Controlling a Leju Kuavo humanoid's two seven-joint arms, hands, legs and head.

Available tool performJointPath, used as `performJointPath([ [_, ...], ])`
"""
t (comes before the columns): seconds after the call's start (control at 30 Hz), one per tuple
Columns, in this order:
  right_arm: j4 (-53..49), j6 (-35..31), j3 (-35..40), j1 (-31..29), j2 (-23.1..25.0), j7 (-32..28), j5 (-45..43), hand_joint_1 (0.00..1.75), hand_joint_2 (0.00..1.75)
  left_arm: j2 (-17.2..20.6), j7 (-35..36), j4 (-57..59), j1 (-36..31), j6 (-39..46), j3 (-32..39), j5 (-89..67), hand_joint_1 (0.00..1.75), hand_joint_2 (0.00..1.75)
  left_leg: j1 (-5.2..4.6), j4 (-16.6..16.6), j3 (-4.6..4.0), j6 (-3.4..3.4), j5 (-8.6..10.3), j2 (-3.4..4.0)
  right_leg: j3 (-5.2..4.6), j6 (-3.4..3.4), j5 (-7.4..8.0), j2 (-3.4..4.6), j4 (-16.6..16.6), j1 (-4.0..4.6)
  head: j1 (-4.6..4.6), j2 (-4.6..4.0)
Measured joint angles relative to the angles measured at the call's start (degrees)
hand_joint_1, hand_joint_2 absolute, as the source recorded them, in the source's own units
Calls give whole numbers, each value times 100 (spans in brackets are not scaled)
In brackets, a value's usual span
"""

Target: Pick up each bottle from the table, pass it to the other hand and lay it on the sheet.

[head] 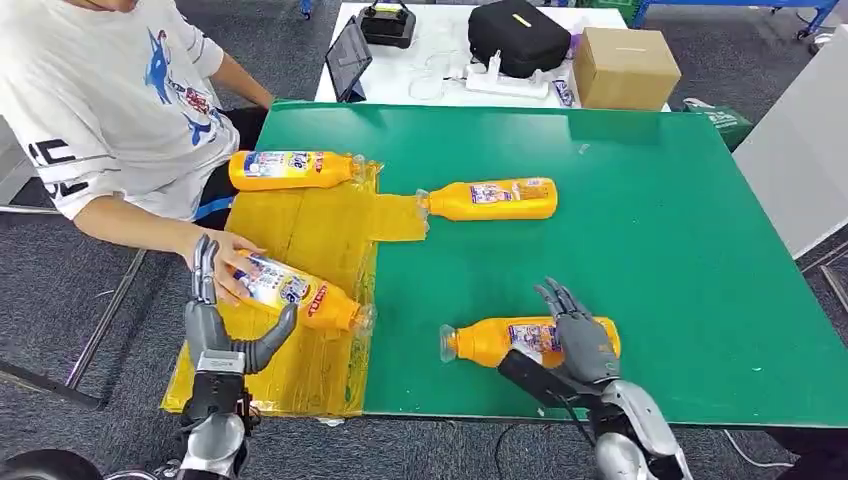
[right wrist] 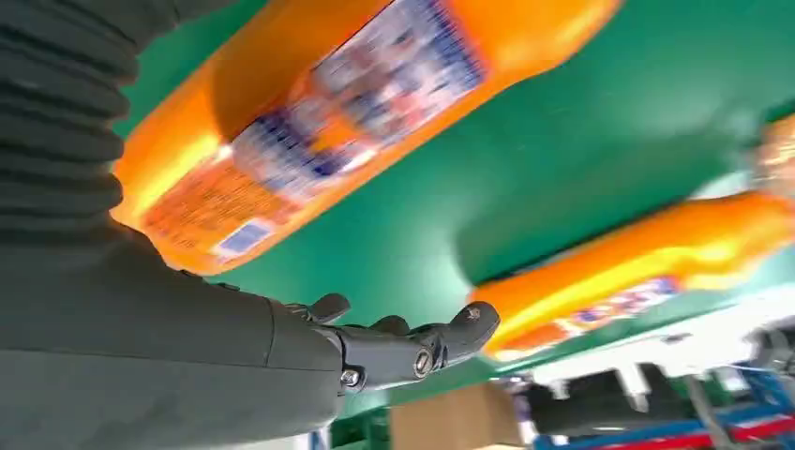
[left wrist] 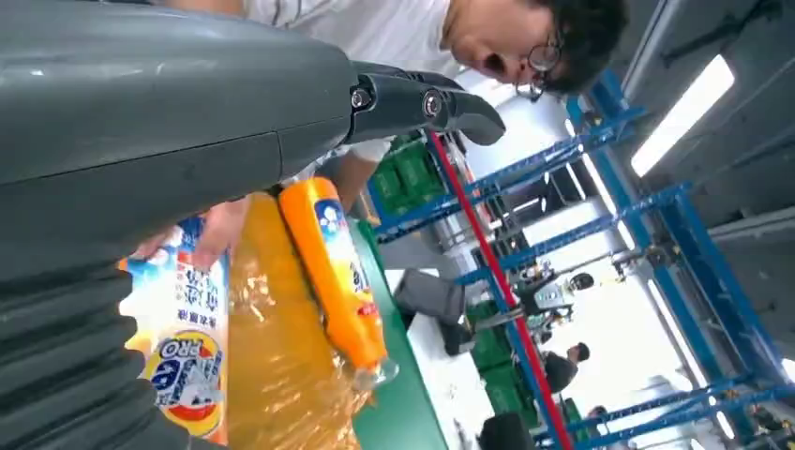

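Right hand (head: 578,345), fingers spread, over nearest bottle (head: 500,340) on desk (head: 680,260), right of sheet (head: 300,230), presumably poised for pickup. Left hand (head: 222,320) open beside bottle on sheet (head: 295,290), person's hand (head: 232,262) upon it.

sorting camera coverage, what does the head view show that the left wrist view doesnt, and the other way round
Head view alone: the right hand over the nearest orange bottle, a third bottle on the green table, and the cardboard box. Left wrist view alone: blue racking and ceiling lights. Both: the left hand, the yellow sheet, two bottles on it, and the person's hand on the nearer.
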Motion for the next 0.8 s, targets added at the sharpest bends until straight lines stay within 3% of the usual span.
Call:
performJointPath([
  [0.57,59,109,-249,16,-256,116,-140,0,175,-35,54,164,-1,-100,-59,-7,0,175,6,0,-1,-2,1,0,1,0,0,0,1,5,0,0],
  [0.8,897,477,-370,-330,-260,74,-529,0,175,-35,107,383,-131,-254,-197,55,0,175,6,0,2,-2,2,2,3,0,1,1,2,5,0,0],
])
